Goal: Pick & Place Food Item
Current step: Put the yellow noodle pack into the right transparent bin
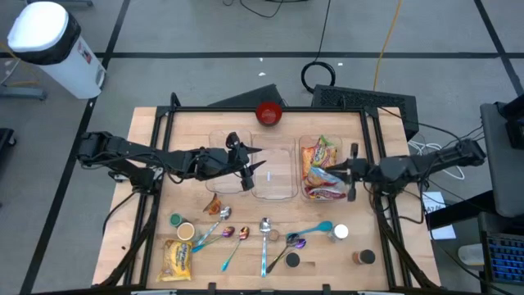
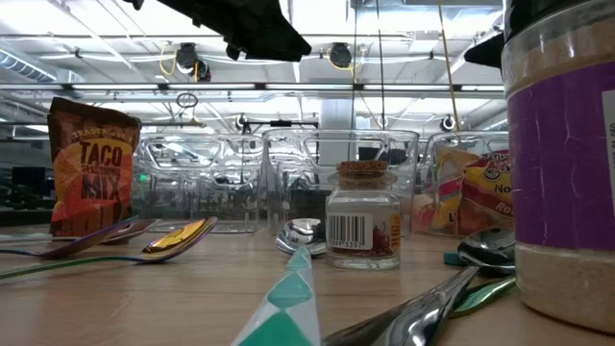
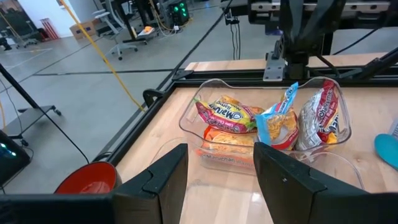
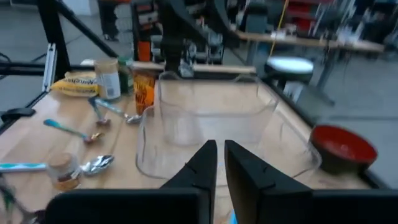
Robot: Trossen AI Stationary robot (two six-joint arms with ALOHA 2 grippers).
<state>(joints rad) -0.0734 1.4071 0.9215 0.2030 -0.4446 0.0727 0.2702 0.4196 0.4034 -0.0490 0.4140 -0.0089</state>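
While both arms hover mid-bench, snack packets (image 1: 321, 170) sit in the right-hand clear bin (image 1: 304, 147).
Three bins; packets' long axes run at mixed angles. Left gripper (image 1: 248, 169) half open, empty; right gripper (image 1: 350, 172) closed, empty.

Table (image 1: 327, 270): pale wood, smooth, with a light matt sheen.
Clear bins (image 1: 274, 174): transparent glossy plastic, reflections on the walls.
Noodle packets (image 3: 231, 115): shiny crinkled plastic film, in the right bin.
Red bowl (image 1: 268, 113): smooth, glossy, at the far edge.
Spoons (image 1: 265, 233): polished metal, mirror-bright bowls; some handles with an iridescent tint.
Taco mix pouch (image 2: 93, 168): matt printed paper or foil, creased.
Small jar (image 2: 363, 226): clear glass or plastic with a paper barcode label, cork-like top.
Big shaker (image 2: 562, 163): clear plastic, glossy purple label, grainy contents.
Right gripper (image 4: 220, 163): dark matt plastic fingers.
Left gripper (image 3: 219, 177): same dark matt finish.
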